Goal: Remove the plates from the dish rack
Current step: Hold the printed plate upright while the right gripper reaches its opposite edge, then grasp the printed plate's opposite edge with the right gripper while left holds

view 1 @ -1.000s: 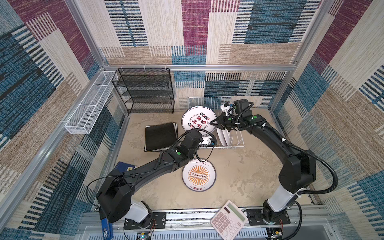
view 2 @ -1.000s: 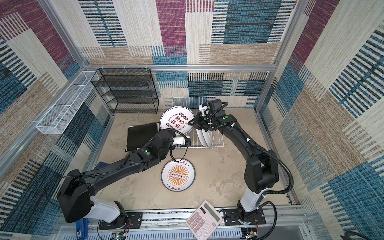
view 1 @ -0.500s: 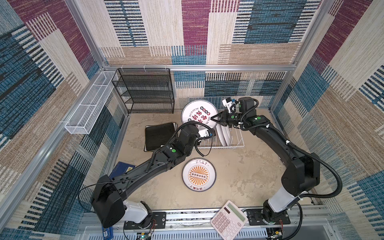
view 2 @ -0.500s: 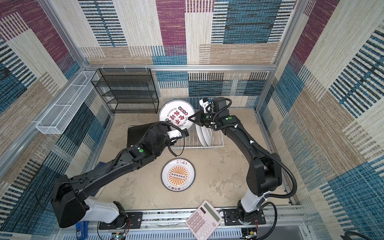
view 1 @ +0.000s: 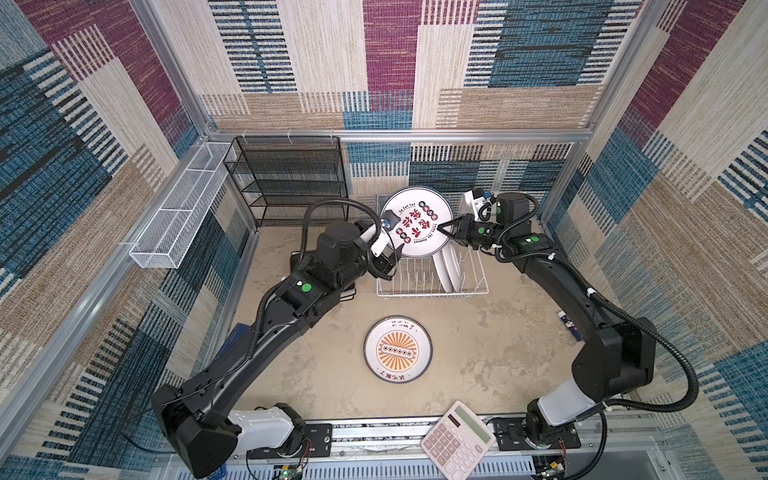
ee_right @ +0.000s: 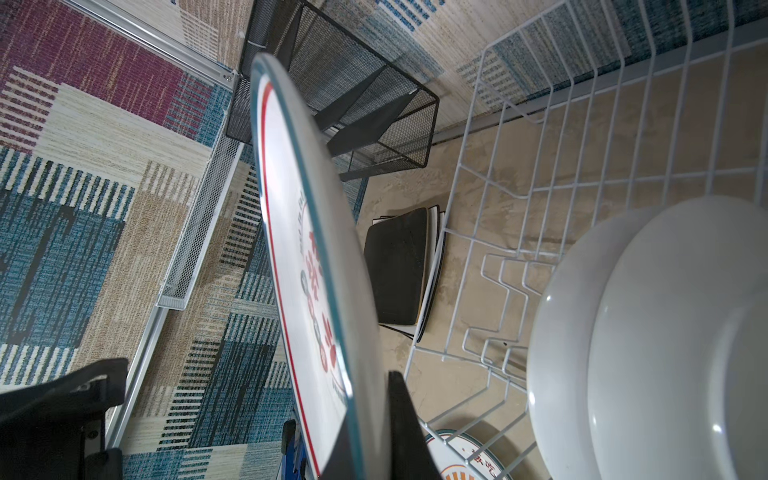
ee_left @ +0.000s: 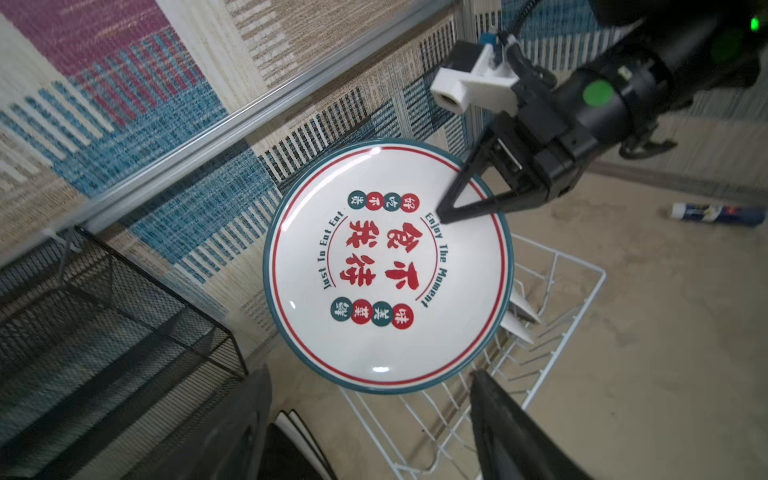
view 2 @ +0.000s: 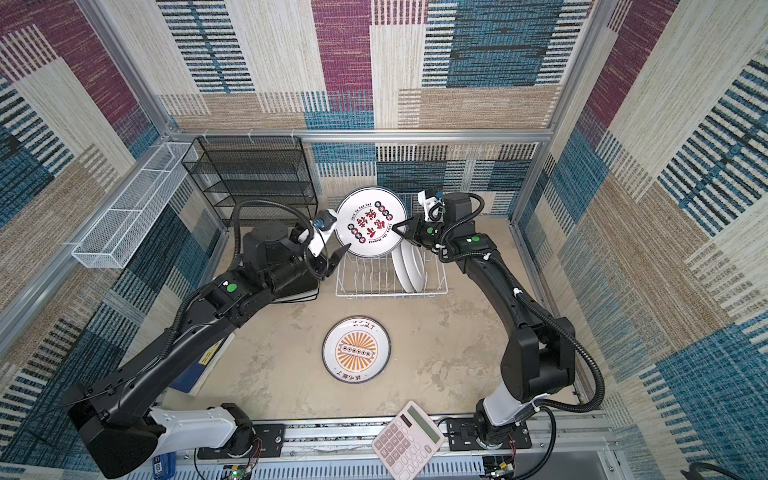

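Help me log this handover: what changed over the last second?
The left hand opened, apparently releasing the red-lettered plate, and moved up. The right hand, shut on the plate's rim throughout, lifted it slightly higher and rightward. Unchanged: the two white plates in the dish rack, the orange plate on the table.

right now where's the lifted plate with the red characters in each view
In a top view: red-character plate upper centre, just above the dish rack.
In a top view: upper centre again, above the rack.
Left wrist: mid-picture, face-on.
Right wrist: left of centre, edge-on.
Shared landmark: the white wire rack.
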Controlling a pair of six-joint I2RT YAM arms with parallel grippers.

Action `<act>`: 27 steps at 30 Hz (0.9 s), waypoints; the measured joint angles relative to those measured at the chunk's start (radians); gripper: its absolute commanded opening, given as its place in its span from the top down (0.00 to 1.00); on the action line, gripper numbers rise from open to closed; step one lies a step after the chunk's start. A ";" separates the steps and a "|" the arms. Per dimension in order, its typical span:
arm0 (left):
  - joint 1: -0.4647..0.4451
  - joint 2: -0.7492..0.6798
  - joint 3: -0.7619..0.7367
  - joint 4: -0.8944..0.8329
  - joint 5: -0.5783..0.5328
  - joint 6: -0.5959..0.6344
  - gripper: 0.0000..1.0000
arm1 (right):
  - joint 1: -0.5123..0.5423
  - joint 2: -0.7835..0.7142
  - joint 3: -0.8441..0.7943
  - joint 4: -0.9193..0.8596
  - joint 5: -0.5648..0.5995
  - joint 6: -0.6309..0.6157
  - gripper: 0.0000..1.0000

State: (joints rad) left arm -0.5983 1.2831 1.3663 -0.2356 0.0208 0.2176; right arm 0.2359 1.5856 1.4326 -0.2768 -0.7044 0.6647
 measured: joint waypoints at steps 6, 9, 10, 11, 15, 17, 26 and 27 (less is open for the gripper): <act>0.201 0.078 -0.009 0.092 0.277 -0.437 0.23 | 0.000 -0.006 -0.008 0.011 -0.017 -0.009 1.00; 0.255 0.137 -0.022 0.136 0.388 -0.605 0.23 | 0.000 -0.008 -0.016 0.019 -0.022 -0.015 1.00; 0.267 0.152 -0.025 0.145 0.414 -0.644 0.23 | 0.000 -0.008 -0.018 0.018 -0.024 -0.016 1.00; 0.278 0.172 -0.027 0.159 0.446 -0.695 0.24 | 0.000 -0.008 -0.018 0.018 -0.029 -0.019 1.00; 0.291 0.254 -0.010 0.187 0.544 -0.812 0.27 | 0.000 -0.004 -0.019 0.020 -0.058 -0.037 1.00; 0.293 0.293 0.013 0.185 0.582 -0.845 0.30 | -0.001 0.005 -0.018 0.022 -0.072 -0.037 1.00; 0.292 0.379 0.051 0.187 0.703 -0.925 0.61 | 0.000 0.039 -0.016 0.021 -0.123 -0.044 1.00; 0.292 0.380 0.051 0.187 0.713 -0.929 0.64 | 0.000 0.040 -0.016 0.021 -0.127 -0.044 1.00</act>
State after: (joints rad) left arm -0.3061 1.6627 1.4174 -0.0486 0.7338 -0.7116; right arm 0.2356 1.6253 1.4166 -0.2558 -0.8310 0.6205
